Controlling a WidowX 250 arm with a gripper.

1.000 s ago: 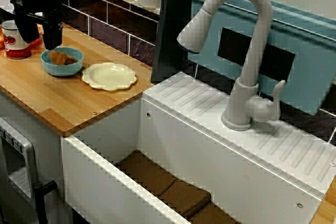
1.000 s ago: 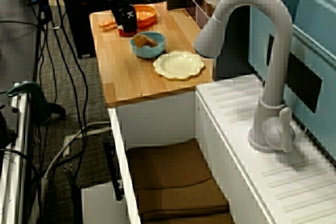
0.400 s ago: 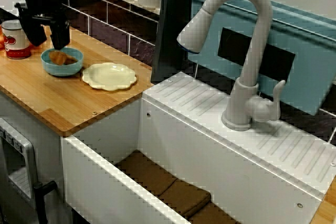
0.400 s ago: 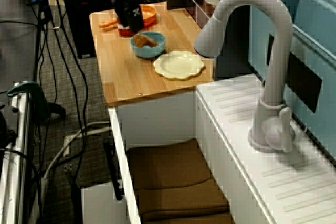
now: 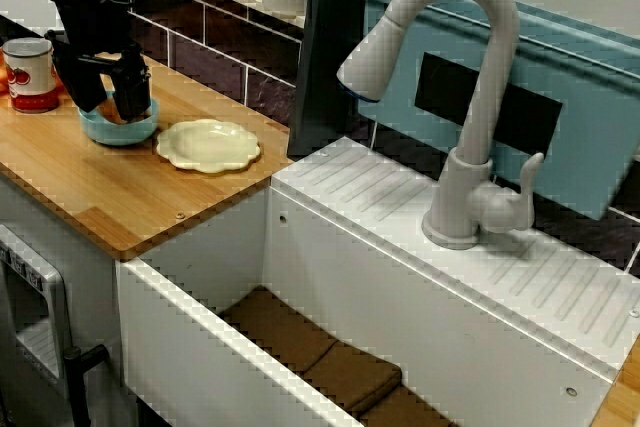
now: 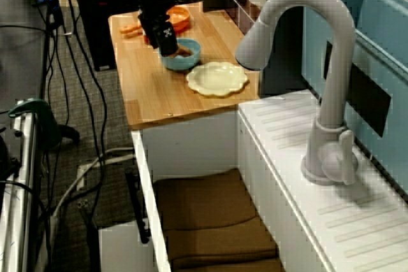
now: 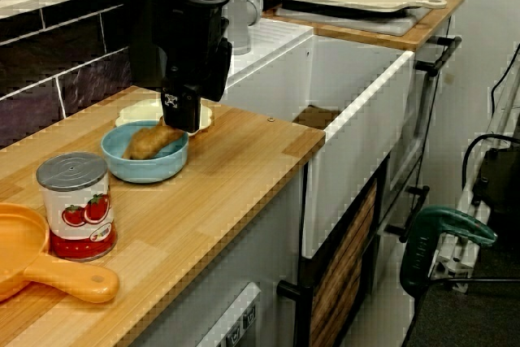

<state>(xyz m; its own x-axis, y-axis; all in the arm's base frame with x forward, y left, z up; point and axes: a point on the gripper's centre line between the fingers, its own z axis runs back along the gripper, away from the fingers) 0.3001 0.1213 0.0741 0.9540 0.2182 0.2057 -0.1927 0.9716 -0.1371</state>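
My black gripper (image 5: pixel 103 97) is held low over a light blue bowl (image 5: pixel 127 132) on the wooden counter, its two fingers spread apart on either side of the bowl's middle. In the view from the counter's end, the gripper (image 7: pixel 180 115) stands open with a fingertip at a brown piece of food (image 7: pixel 150 141) lying in the bowl (image 7: pixel 146 166). The view along the sink shows the gripper (image 6: pixel 169 46) over the bowl (image 6: pixel 180 62) and hiding part of the food (image 6: pixel 185 51). Whether the fingers touch the food I cannot tell.
A cream scalloped plate (image 5: pixel 208 144) lies right of the bowl. A tomato can (image 7: pixel 75 205) and an orange pan (image 7: pixel 24 262) sit on the bowl's other side. The white sink (image 5: pixel 200 317), grey faucet (image 5: pixel 470 97) and blue bin (image 5: pixel 580 97) lie further right.
The gripper moved right from near the can to over the blue bowl. Its fingers stayed spread. Bowl, plate and can have not moved.
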